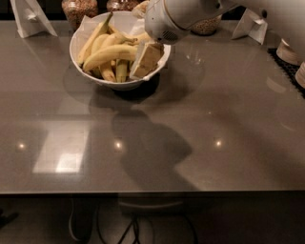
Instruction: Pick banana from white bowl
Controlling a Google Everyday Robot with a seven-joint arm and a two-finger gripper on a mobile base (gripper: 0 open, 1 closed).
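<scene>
A large white bowl [119, 85] with a paper lining stands at the back left of the grey table. It holds several yellow bananas [107, 55], some with dark spots. My gripper [145, 59] hangs from the white arm that comes in from the upper right. It is over the right side of the bowl, still above the bananas near the rim. The arm's round wrist [167, 21] hides the far right part of the bowl.
Glass jars [78, 8] stand behind the bowl, another [207, 26] behind the arm. White folded cards stand at the back left [28, 16] and back right [252, 24]. Stacked small white dishes [290, 50] sit on a black mat at the right edge.
</scene>
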